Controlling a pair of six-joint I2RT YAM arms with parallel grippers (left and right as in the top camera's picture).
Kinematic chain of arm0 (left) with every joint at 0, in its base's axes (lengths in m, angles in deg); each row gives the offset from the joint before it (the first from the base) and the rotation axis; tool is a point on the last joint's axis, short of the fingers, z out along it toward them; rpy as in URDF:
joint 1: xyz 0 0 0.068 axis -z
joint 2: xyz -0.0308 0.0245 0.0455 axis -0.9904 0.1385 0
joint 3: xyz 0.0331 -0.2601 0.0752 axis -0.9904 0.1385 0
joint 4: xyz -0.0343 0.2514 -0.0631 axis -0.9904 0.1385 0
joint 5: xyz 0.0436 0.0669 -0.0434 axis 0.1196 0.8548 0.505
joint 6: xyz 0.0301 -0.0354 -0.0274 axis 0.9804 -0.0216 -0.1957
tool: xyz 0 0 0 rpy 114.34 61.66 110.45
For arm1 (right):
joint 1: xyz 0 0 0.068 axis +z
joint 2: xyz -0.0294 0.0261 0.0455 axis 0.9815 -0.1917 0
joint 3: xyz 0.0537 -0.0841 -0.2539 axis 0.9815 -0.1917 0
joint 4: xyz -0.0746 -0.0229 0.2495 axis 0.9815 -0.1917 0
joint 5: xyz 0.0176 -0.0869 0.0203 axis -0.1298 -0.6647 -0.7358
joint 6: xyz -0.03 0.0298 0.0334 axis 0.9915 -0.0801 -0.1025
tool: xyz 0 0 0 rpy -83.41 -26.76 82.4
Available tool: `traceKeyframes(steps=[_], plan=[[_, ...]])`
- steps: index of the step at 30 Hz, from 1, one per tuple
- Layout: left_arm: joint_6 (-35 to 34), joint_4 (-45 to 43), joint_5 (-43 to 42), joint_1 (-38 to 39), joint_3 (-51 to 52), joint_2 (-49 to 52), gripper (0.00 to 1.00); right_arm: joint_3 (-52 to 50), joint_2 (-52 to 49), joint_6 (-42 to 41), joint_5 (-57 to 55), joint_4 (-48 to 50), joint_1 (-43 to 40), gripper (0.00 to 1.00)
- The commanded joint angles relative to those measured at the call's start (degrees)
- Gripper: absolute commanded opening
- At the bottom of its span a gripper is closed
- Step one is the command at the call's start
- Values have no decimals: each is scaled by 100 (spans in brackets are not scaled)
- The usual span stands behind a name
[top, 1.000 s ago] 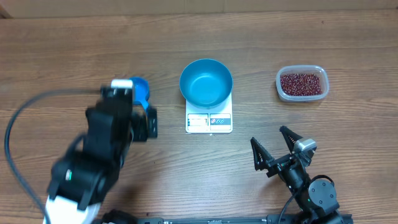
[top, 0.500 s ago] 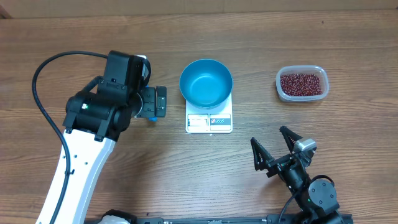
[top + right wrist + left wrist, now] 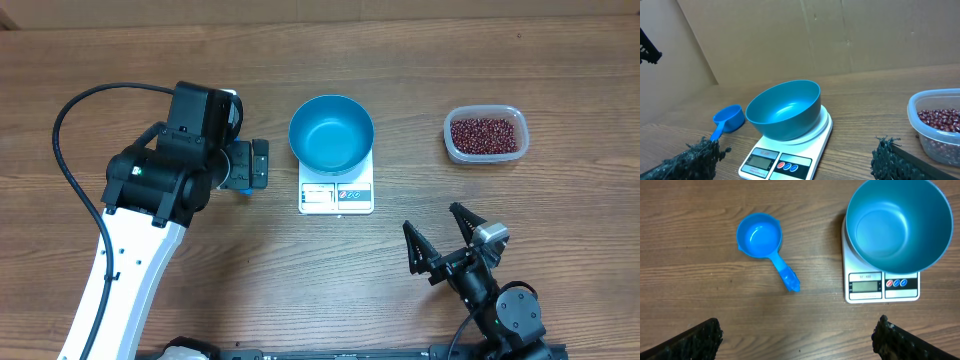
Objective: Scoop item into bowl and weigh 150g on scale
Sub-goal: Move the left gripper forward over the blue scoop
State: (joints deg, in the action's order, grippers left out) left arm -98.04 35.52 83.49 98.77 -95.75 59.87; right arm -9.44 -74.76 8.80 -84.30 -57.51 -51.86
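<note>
Left claw point(image 3: 797, 332), jaws wide and empty, hovers over the blue scoop point(image 3: 760, 235) lying on the surface just ahead. To its right, the empty blue bowl point(image 3: 897, 225) sits on the white scale point(image 3: 882, 286). Beans point(image 3: 485, 134) wait in a clear tub point(image 3: 450, 142) farther right, ahead of the open right claw point(image 3: 438, 238). Likely step: fetching the scoop; next, descend and grip its handle.

A blue scoop point(image 3: 760, 236) is laid flat on a wooden table point(image 3: 690, 305); a clear tub point(image 3: 448, 135) is set well apart from it.
</note>
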Motion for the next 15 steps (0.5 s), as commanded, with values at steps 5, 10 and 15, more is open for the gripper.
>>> traceKeyframes(steps=[5, 10, 15], plan=[[-374, -492, -105, -39, -170, 61, 100, -61, 48, 2, -35, 26, 28, 100], [-2321, -474, 367, -223, -170, 577, 100, -61, 48, 2, -35, 26, 28, 100], [-2647, -385, 337, -221, -170, 1401, 100, -61, 48, 2, -35, 26, 28, 100]])
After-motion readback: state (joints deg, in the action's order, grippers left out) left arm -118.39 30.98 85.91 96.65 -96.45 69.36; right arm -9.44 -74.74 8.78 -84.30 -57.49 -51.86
